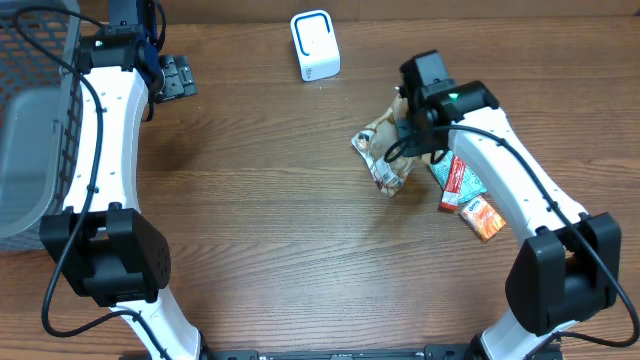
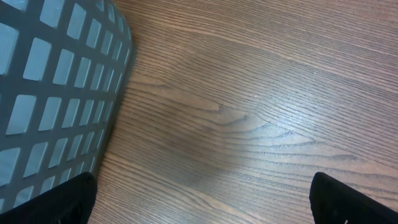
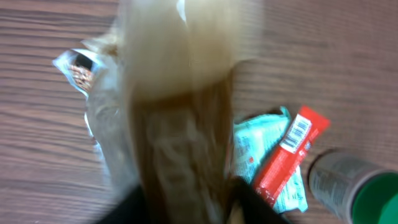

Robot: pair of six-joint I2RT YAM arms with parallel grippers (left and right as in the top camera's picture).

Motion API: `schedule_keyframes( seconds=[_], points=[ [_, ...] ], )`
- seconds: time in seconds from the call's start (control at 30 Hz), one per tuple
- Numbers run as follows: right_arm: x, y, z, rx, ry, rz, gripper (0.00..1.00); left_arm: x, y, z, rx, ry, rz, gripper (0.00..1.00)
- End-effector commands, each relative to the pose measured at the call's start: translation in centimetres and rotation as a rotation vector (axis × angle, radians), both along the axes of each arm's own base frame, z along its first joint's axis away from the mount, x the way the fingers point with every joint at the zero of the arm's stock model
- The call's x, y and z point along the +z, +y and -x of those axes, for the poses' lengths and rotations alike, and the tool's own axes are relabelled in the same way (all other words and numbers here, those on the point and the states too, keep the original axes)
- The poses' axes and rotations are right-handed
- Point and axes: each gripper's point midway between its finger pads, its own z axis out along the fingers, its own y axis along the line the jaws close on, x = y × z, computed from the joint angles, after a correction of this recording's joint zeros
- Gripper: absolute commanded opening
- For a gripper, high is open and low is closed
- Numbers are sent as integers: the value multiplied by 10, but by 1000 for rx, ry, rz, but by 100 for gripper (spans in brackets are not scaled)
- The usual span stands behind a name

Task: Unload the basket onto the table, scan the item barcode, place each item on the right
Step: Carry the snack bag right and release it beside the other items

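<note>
The right claw hangs over a blurred bag; I cannot tell if it grips. The left claw gapes released, empty, near the basket.

One brown wooden bench carries four snack packets in all: one crinkled brown and clear plastic bag, one flat teal packet, one long red stick packet and one small orange packet. There is also one white box-shaped plastic scanner and one grey plastic lattice basket. I count two white robot arms with black joints, the left arm and the right arm, and two tools, the left tool and the right tool.
</note>
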Motion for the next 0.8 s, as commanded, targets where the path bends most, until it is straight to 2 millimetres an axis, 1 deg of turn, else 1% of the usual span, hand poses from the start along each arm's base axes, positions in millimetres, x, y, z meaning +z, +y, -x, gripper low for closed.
schedule_keyframes(
  seconds=[0.0, 0.17, 0.77],
  points=[
    [-4, -11, -1, -40, 10, -23, 100, 1, 1, -1, -14, 3, -19, 100],
    [-4, -21, -2, -64, 9, -23, 100, 1, 1, -1, -14, 3, -19, 99],
    [-4, -20, -2, -64, 9, -23, 100, 1, 1, 0, -14, 3, -19, 100]
  ],
)
